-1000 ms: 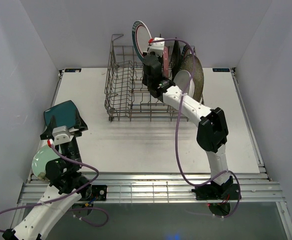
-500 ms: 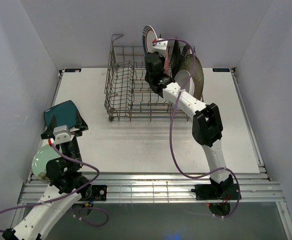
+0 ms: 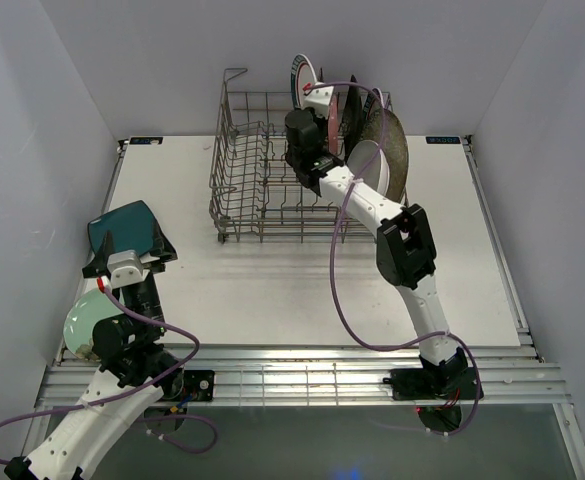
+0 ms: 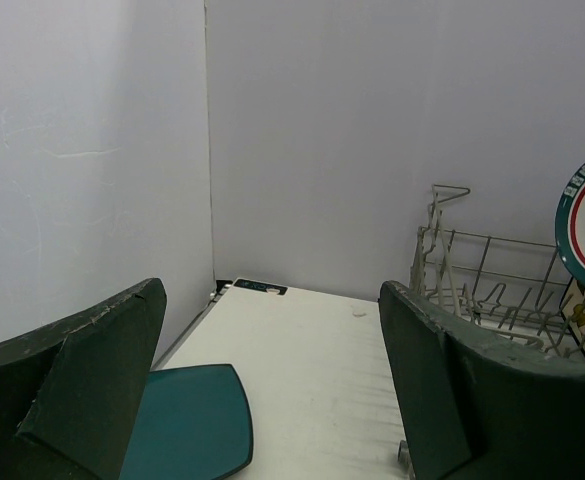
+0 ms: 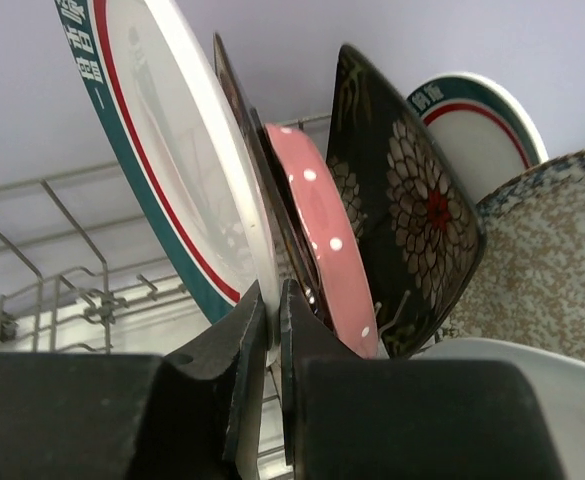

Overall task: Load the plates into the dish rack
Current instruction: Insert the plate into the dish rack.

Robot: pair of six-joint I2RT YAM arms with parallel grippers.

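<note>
at the upper centre of the top view, in the grey wire dish rack (image 3: 244,180), the white round plate with a teal and red rim (image 5: 172,150) is being lowered on edge beside a pink dotted plate (image 5: 324,235) and a black floral square plate (image 5: 407,200); the right claw (image 5: 270,305) is pinched almost closed on its lower rim. at lower left, the left claw (image 4: 272,300) gapes wide and empty above a teal square plate (image 4: 187,425)
</note>
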